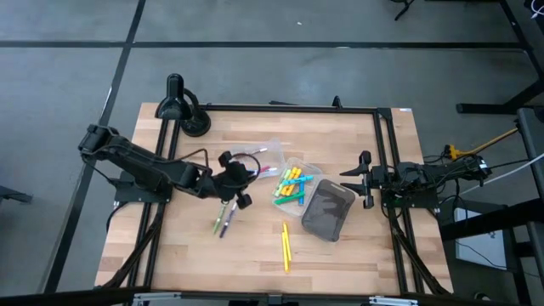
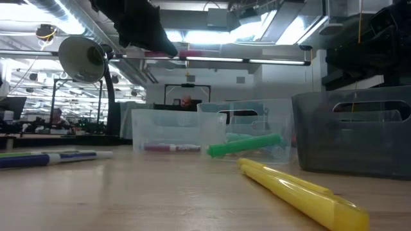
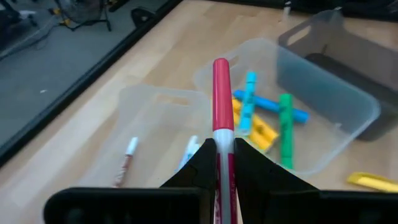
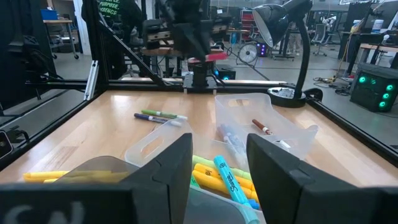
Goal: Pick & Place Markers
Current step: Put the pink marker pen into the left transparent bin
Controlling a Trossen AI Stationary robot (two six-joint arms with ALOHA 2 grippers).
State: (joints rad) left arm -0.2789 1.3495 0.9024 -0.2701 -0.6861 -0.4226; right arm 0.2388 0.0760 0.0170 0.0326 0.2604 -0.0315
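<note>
My left gripper [image 1: 246, 172] is shut on a red marker [image 3: 222, 93], raised over the far-left clear tray [image 3: 155, 124], which holds three markers [image 3: 126, 163]. It also shows high up in the low view [image 2: 142, 25]. The second clear tray [image 1: 293, 189] holds several yellow, blue and green markers [image 3: 255, 115]. A green and a blue marker [image 1: 223, 219] and two yellow ones [image 1: 286, 246] lie flat on the table. My right gripper [image 1: 365, 178] is open and empty, at the table's right, beside the dark grey bin [image 1: 328, 211]. My left gripper pinches the red marker's white barrel [image 3: 222, 144] between its two fingers [image 3: 200, 167]. The capped red end sticks out ahead of the fingers, along them, toward the table's right. The marker is lifted clear, above the trays.
A black desk lamp [image 1: 180, 106] stands at the far left corner. A black frame rail [image 1: 384, 170] runs along the table's right side. Bare wood lies at the table's near side [image 1: 195, 263].
</note>
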